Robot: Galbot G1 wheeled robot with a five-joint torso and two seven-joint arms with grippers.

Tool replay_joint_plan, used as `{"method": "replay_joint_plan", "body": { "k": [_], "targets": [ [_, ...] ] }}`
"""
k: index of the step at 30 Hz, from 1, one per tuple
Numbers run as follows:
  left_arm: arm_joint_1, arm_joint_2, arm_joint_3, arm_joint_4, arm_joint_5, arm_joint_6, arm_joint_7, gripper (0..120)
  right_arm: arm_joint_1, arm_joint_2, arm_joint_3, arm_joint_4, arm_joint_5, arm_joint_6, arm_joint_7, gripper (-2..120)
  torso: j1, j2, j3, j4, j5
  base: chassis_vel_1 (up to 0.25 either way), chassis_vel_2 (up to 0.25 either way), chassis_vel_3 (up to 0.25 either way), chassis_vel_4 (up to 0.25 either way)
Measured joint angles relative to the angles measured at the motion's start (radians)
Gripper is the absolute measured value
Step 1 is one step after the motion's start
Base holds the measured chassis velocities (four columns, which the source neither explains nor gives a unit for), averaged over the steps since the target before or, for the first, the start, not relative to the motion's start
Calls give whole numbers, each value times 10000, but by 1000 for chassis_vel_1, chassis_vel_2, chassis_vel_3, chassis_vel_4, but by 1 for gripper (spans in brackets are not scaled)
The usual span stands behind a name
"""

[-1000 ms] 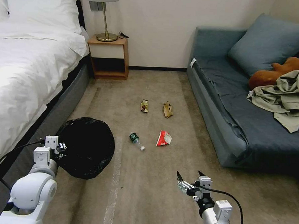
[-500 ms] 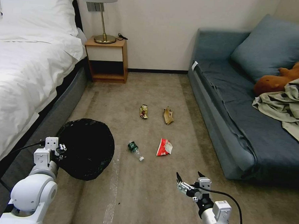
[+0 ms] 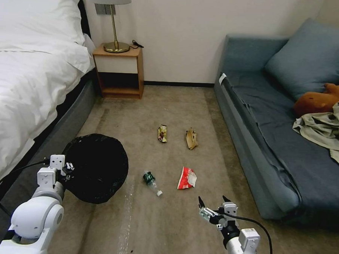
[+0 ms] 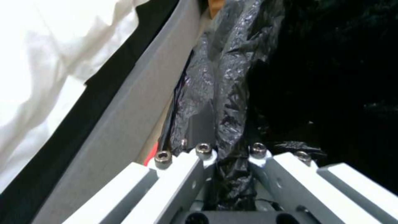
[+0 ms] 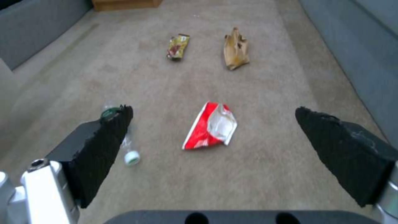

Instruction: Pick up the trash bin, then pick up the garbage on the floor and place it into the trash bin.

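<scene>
The trash bin (image 3: 94, 168), its inside covered by a crinkly black bag (image 4: 232, 93), hangs just above the carpet beside the bed. My left gripper (image 3: 64, 171) is shut on its near rim, the bag pinched between the fingers (image 4: 195, 168). Garbage lies on the carpet: a clear bottle (image 3: 150, 180) with green label, a red-white wrapper (image 3: 186, 178), a gold-brown wrapper (image 3: 162, 133) and crumpled brown paper (image 3: 192, 138). My right gripper (image 3: 212, 199) hovers open just short of the red-white wrapper (image 5: 211, 126), with the bottle (image 5: 126, 146) by one fingertip.
A white bed (image 3: 25, 83) runs along the left and a blue sofa (image 3: 259, 138) along the right, leaving a carpet lane between. A wooden nightstand (image 3: 119, 70) with a lamp stands at the far wall. Clothes and a brown plush lie on the sofa.
The whole picture has shifted: the camera has come closer to the litter, which now sits lower in view. Both arms keep their pose; the left still holds the bin.
</scene>
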Motion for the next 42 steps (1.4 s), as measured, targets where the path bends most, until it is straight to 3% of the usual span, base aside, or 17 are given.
{"method": "replay_joint_plan", "body": {
  "k": [42],
  "targets": [
    [-180, 70, 76, 370, -52, -240, 41, 1, 465, -213, -480, -709, -138, -155, -139, 100, 1, 0, 1, 0, 0, -127, 121, 128, -127]
  ]
}}
